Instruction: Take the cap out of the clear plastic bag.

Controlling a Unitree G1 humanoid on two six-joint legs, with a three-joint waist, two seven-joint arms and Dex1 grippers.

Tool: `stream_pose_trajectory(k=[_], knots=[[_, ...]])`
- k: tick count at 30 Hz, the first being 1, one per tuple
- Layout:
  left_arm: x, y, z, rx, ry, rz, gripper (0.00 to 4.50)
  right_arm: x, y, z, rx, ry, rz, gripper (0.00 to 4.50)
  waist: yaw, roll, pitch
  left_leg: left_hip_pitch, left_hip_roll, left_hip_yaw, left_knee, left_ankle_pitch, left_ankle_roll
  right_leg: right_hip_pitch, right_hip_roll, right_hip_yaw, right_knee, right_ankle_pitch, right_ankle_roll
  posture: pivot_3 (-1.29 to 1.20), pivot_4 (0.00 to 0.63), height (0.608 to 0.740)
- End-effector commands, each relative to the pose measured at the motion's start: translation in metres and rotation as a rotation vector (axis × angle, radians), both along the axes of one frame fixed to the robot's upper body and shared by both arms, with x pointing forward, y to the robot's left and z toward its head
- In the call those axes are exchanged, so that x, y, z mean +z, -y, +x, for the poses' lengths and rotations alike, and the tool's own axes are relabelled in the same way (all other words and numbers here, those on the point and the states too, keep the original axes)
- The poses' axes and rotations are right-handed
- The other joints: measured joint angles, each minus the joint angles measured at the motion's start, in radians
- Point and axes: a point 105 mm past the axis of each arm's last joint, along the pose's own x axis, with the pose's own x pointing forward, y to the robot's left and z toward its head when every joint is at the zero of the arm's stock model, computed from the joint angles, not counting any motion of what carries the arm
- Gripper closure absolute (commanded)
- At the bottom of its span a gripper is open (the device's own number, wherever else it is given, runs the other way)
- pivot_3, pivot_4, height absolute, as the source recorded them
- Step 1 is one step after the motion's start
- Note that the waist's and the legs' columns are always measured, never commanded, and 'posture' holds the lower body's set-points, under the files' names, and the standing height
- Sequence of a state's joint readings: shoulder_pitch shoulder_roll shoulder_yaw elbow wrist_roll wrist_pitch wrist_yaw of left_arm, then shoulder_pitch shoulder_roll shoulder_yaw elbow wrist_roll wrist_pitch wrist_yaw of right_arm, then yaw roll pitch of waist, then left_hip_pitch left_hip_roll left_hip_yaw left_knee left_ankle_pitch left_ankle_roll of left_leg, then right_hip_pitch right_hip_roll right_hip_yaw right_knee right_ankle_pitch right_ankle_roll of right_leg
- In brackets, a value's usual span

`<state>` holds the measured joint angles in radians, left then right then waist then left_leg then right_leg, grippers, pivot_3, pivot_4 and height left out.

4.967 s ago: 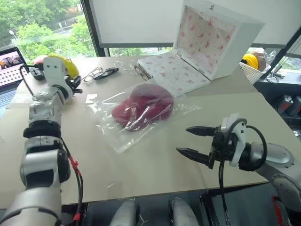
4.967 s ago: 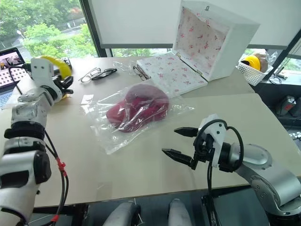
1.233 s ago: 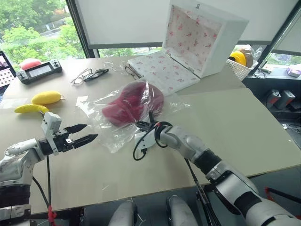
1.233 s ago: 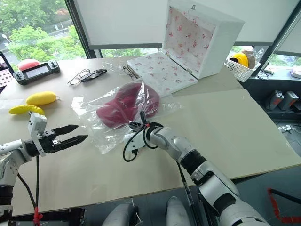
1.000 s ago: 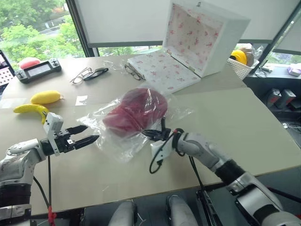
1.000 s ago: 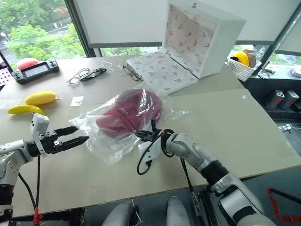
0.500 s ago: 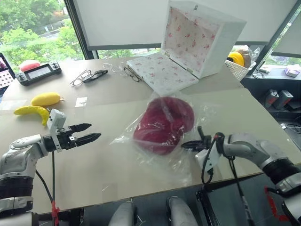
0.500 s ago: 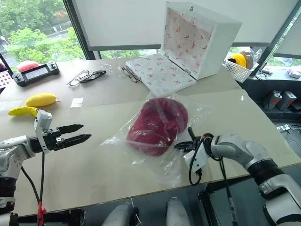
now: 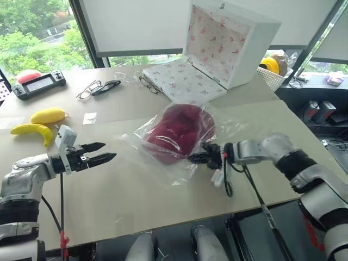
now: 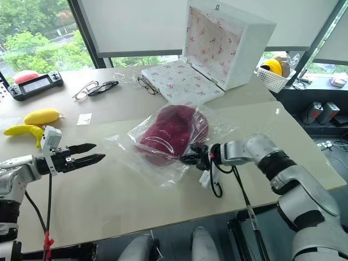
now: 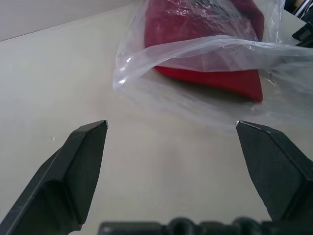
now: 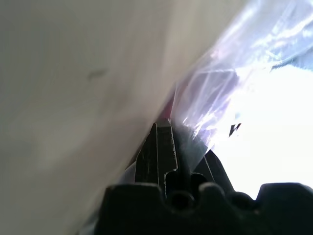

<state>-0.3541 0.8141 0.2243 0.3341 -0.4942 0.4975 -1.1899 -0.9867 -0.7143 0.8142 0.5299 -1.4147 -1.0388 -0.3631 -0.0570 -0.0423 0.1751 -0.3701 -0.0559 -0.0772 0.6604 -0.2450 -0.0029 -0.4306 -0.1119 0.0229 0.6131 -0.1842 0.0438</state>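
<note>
The long table (image 9: 136,201) carried an open white box (image 9: 228,41) with flowered lining at its far side, and in the middle lay the clear plastic bag (image 9: 163,157) with the red cap (image 9: 179,133) still inside it. The right gripper (image 9: 197,159) was clamped tight on the bag's near edge beside the cap. The left gripper (image 9: 100,153) hung over the table left of the bag with its fingers spread apart and empty, and a banana (image 9: 30,130) lay near it.

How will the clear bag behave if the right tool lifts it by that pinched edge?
The bag looks thin and crinkly, so it will probably sag and stretch. Its glossy film may slip from the right tool. The cap inside would likely slide toward the low end.
</note>
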Motion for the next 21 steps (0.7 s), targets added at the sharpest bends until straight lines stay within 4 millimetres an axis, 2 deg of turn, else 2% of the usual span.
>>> stream_pose_trajectory(k=[1,5,8,12,15,21], knots=[[0.013,-0.001,0.003,-0.008,0.050,0.019,0.00,-0.009,-0.013,-0.011,0.132,0.032,0.001,4.42,-0.005,0.000,0.000,0.000,0.000,0.000,0.000,0.000,0.000,0.000,0.000,0.000,0.000,0.000,0.000,0.00,0.150,0.740],[0.016,-0.004,0.003,0.003,0.055,0.021,0.00,-0.028,-0.002,-0.014,0.153,0.006,-0.038,4.42,-0.011,-0.001,-0.001,0.001,0.000,0.000,0.000,0.000,0.000,0.001,0.001,0.000,0.000,0.000,-0.001,0.00,0.150,0.740],[0.014,-0.004,0.002,0.003,0.050,0.025,0.00,-0.036,0.010,-0.006,0.053,-0.051,-0.041,4.42,-0.011,-0.003,-0.002,0.003,0.001,0.000,0.000,0.000,0.000,0.004,0.001,0.000,-0.001,0.000,-0.001,0.00,0.150,0.740],[0.012,-0.003,0.000,-0.001,0.046,0.023,0.00,-0.024,0.011,0.007,-0.157,-0.217,0.087,4.42,-0.011,-0.007,-0.005,0.010,0.002,0.000,0.000,-0.001,0.002,0.013,0.001,0.000,-0.002,-0.001,-0.001,0.00,0.150,0.740],[0.012,-0.002,0.001,-0.006,0.046,0.023,0.00,-0.021,0.021,0.008,-0.269,-0.316,0.100,4.42,-0.007,-0.007,-0.004,0.013,0.002,-0.001,0.000,-0.002,0.003,0.017,0.001,-0.001,-0.002,-0.001,0.000,0.00,0.150,0.740],[0.010,0.002,0.005,-0.021,0.041,0.020,0.00,-0.030,0.052,-0.014,-0.457,-0.481,0.013,2.62,0.002,-0.004,-0.003,0.011,0.001,-0.002,0.000,-0.005,0.005,0.014,0.000,-0.001,-0.003,-0.002,0.000,0.00,0.150,0.740]])
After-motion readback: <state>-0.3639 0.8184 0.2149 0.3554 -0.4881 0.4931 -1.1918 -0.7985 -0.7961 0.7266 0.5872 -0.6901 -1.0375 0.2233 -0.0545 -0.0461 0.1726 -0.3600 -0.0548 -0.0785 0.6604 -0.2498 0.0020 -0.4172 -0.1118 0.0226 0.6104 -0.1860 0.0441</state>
